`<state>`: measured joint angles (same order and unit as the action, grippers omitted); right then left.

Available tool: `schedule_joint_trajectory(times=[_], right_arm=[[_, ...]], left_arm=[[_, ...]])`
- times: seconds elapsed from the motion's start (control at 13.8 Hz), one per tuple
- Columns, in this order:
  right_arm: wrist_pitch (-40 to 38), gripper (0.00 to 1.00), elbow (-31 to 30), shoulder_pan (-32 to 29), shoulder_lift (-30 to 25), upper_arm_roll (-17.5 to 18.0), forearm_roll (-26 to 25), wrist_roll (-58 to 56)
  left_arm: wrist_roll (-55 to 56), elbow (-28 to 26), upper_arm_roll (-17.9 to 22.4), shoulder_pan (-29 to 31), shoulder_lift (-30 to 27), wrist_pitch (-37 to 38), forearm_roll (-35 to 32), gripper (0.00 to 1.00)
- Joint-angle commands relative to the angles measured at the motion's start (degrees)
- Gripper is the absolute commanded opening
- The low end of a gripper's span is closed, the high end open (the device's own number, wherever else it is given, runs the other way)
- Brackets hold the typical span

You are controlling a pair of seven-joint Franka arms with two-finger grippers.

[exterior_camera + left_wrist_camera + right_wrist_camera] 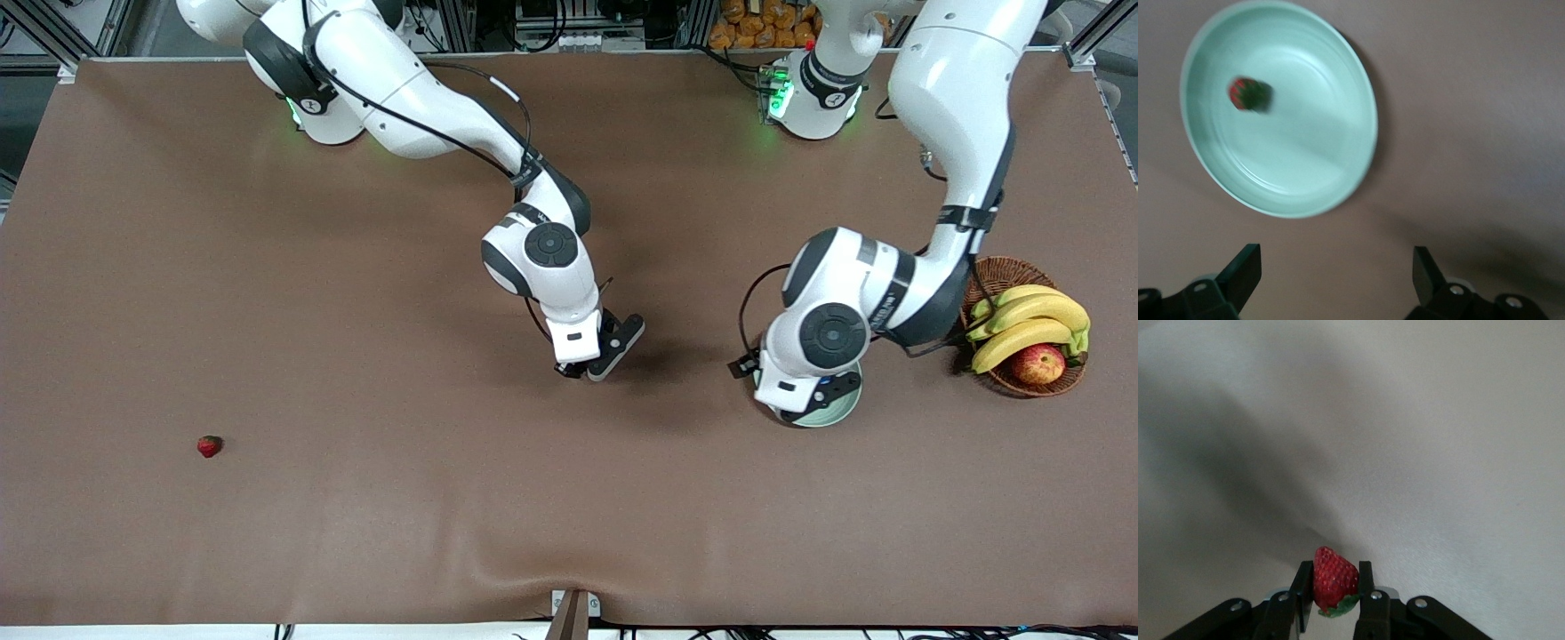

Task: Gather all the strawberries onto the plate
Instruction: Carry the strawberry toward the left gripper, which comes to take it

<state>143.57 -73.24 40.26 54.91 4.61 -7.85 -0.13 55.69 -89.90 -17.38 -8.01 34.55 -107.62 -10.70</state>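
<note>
My right gripper (576,370) is over the bare middle of the table. In the right wrist view it (1333,588) is shut on a red strawberry (1333,579) with a green top. My left gripper (805,402) hangs over the pale mint-green plate (842,409), toward the left arm's end. In the left wrist view it (1335,273) is open and empty, above the table beside the plate (1305,140). One strawberry (1247,94) lies in the plate. A third strawberry (209,446) lies on the table toward the right arm's end, nearer to the front camera.
A brown wicker basket (1009,271) with bananas (1031,324) and a red-yellow apple (1037,364) stands beside the plate, at the left arm's end of the table. The brown mat (356,498) is slightly rippled near the front edge.
</note>
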Motion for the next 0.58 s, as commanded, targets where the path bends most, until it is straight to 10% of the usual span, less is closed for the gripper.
schedule_joint_trajectory(times=[0.0, 0.07, 0.15, 0.51], right_arm=[[0.49, 0.00, 3.28, 0.52, 3.01, -0.56, 0.90, 2.85], [-0.21, 0.23, 3.28, 0.43, 2.66, -0.56, 0.90, 3.38], [-0.30, 0.99, 3.19, 0.17, 2.14, -0.56, 0.99, 3.38], [-7.14, 1.00, 2.57, -0.36, -4.18, -0.56, 1.34, 3.38]], left_arm=[[3.63, 1.92, 0.06, -1.12, 2.36, -1.44, 1.99, 1.00], [4.51, 1.92, 0.06, -1.47, 2.89, -2.06, 2.78, 1.00], [5.65, 2.09, 0.06, -1.57, 3.24, -2.59, 3.92, 1.00], [15.82, 3.23, 0.15, -4.81, 5.43, -8.83, 8.32, 1.00]])
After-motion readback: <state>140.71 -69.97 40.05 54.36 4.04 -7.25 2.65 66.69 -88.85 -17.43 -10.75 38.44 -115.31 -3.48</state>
